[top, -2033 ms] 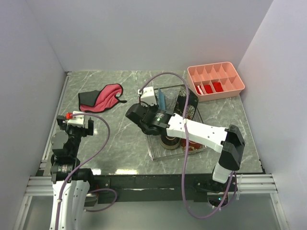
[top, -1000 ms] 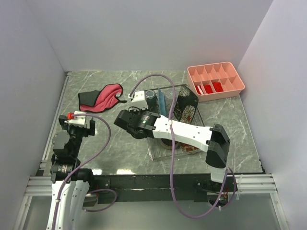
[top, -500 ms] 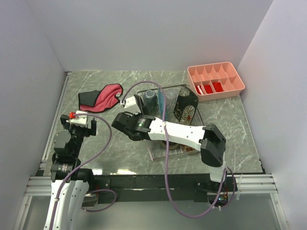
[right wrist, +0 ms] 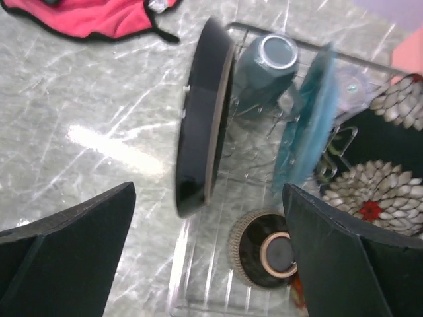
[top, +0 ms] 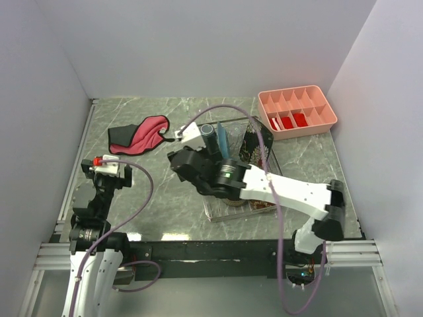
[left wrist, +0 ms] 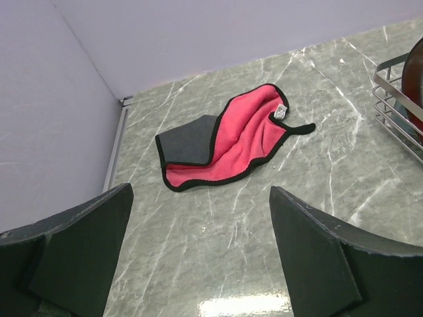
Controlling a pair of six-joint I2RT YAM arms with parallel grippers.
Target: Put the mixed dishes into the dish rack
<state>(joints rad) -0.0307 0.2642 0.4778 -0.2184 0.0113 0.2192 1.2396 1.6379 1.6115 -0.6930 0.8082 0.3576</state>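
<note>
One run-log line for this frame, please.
left gripper open, facing cloth | right gripper open above rack | black plate on edge at rack's left side, beside mug

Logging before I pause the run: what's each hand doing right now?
Left hand: open, holding nothing.
Right hand: open, holding nothing; the round black plate stands clear of its fingers.

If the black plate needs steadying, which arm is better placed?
Right. The right gripper, open, hovers over the black plate at the dish rack's end. The left gripper is far off, facing the cloth.
</note>
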